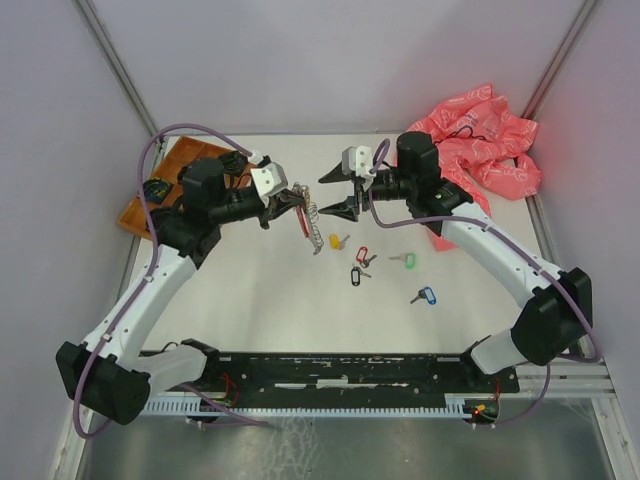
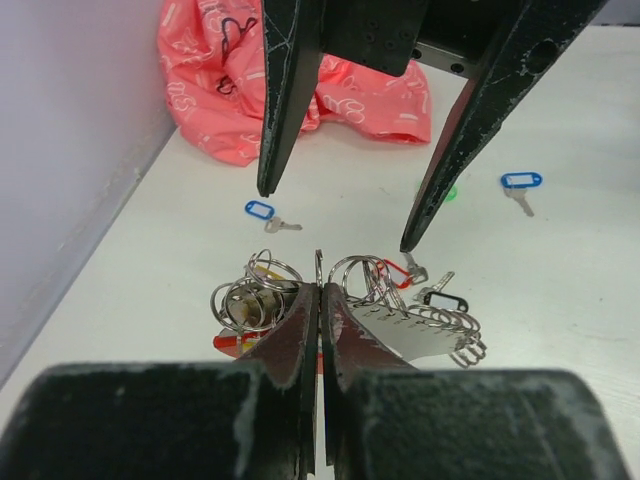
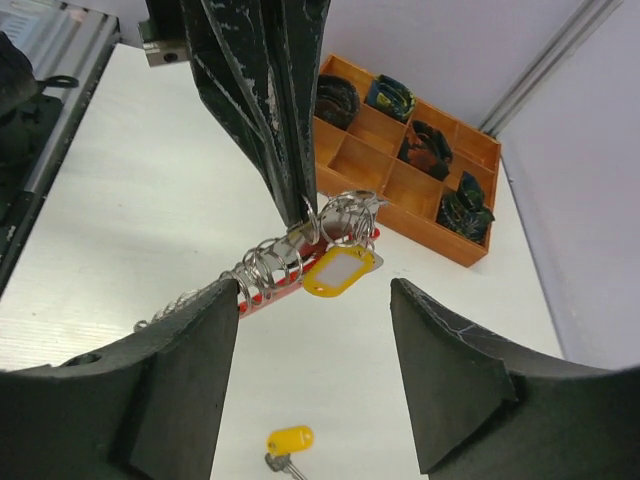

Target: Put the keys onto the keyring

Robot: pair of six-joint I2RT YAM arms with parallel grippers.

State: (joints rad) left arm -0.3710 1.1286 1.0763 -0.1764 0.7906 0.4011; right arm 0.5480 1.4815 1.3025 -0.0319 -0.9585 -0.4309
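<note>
Left pincer [image 2: 320, 292] clamps the keyring [image 2: 256, 296], its red piece still in view.

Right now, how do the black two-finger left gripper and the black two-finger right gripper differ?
The left gripper is shut on the silvery metal keyring with its red piece; the right gripper stands open and holds nothing. The left gripper's jaws meet on a ring; the right gripper's jaws stand wide apart, just short of that keyring. Both are black and point at each other.
</note>
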